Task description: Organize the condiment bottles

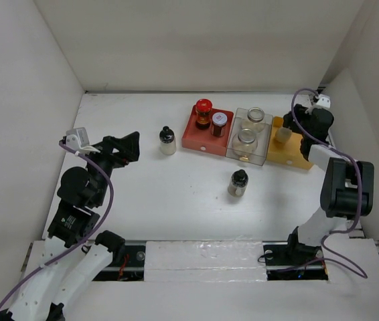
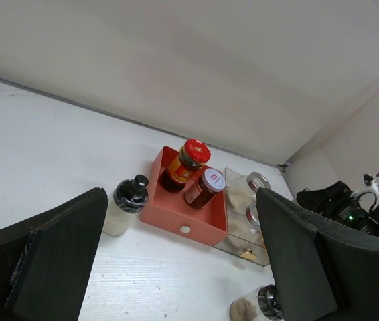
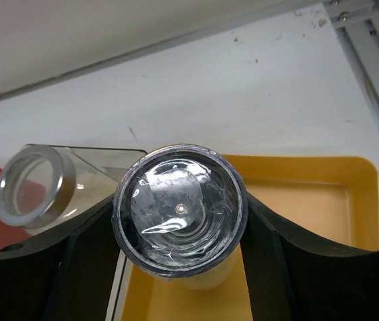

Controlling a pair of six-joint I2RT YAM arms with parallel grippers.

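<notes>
My right gripper is shut on a pale shaker bottle with a clear-topped cap, over the left end of the yellow tray; its fingers press both sides of the cap. My left gripper is open and empty at the left, above the table. A black-knob shaker stands left of the red tray. Another shaker stands mid-table. The red tray holds a red-lidded dark jar and a white-lidded dark jar. The clear tray holds two clear jars.
The three trays stand side by side at the back right: red, clear, yellow. White walls enclose the table on three sides. A metal rail runs by the right wall, close to the yellow tray. The right arm's upper link stands at the right.
</notes>
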